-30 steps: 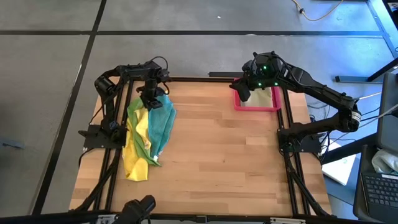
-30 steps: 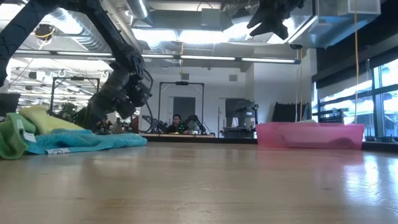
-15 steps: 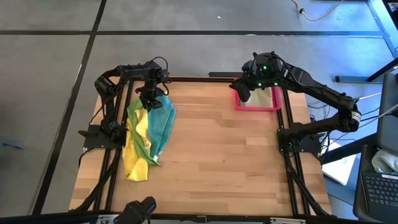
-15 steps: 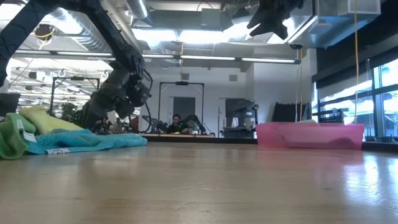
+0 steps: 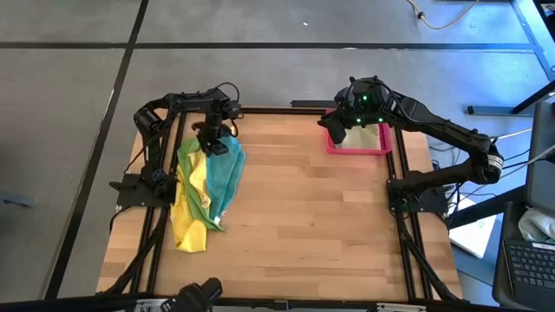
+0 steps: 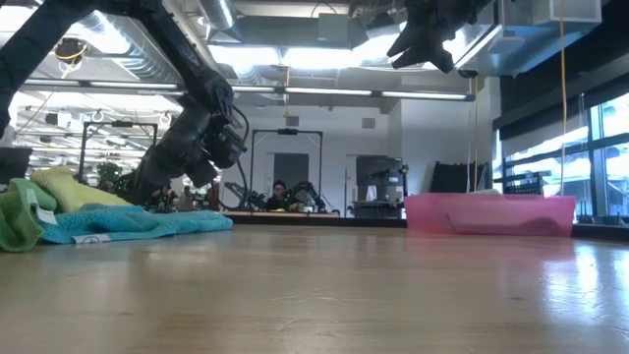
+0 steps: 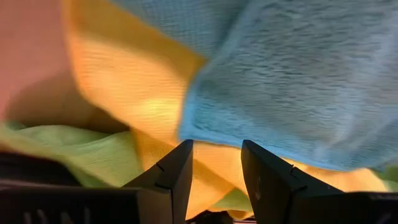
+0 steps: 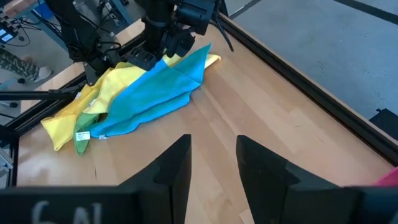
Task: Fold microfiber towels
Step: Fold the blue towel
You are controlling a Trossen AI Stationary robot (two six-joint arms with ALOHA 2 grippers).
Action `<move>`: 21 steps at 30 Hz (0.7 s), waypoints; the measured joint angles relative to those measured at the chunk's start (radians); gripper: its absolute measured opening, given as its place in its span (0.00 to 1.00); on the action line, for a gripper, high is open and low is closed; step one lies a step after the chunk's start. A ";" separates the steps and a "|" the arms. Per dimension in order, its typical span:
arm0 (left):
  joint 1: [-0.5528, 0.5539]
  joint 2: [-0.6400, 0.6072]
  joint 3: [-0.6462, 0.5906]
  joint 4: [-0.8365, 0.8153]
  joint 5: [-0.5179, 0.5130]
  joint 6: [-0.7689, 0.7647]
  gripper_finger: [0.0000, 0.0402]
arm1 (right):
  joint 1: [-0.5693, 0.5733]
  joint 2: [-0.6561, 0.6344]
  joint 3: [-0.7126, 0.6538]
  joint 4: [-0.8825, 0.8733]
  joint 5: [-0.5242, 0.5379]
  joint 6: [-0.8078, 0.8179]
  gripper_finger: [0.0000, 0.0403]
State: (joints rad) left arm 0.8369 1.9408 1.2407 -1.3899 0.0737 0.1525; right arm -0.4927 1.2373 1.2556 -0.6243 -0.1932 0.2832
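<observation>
The left gripper [image 5: 212, 141] hangs over the far end of the towels [image 5: 205, 186] — a heap of teal, yellow and green along the table's [image 5: 312, 225] left edge — its fingers [image 7: 176, 176] parted with nothing between them. The right gripper [image 5: 336, 133] is raised above the near-left corner of the pink tray [image 5: 360, 149] at the far right — fingers [image 8: 175, 165] apart, holding nothing

You see a grey concrete floor [image 5: 260, 78] crossed by dark seams at twelve o'clock, long fluorescent ceiling lights [image 6: 324, 94], and tall windows [image 6: 600, 147] at three o'clock.
</observation>
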 joint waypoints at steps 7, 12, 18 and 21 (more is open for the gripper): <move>0.028 0.000 0.000 0.021 -0.029 -0.028 0.32 | 0.000 0.000 0.000 0.008 -0.001 0.000 0.32; 0.041 0.000 0.000 0.035 0.018 -0.048 0.32 | 0.000 0.000 0.000 0.008 -0.002 0.000 0.32; 0.042 0.000 0.000 0.050 0.042 -0.067 0.32 | 0.000 0.000 0.000 0.007 -0.002 -0.002 0.32; 0.042 0.000 0.000 0.050 0.042 -0.067 0.32 | 0.000 0.000 0.000 0.007 -0.002 -0.003 0.32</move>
State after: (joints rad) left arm 0.8787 1.9408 1.2407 -1.3400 0.1158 0.0853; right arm -0.4924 1.2373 1.2556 -0.6170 -0.1947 0.2802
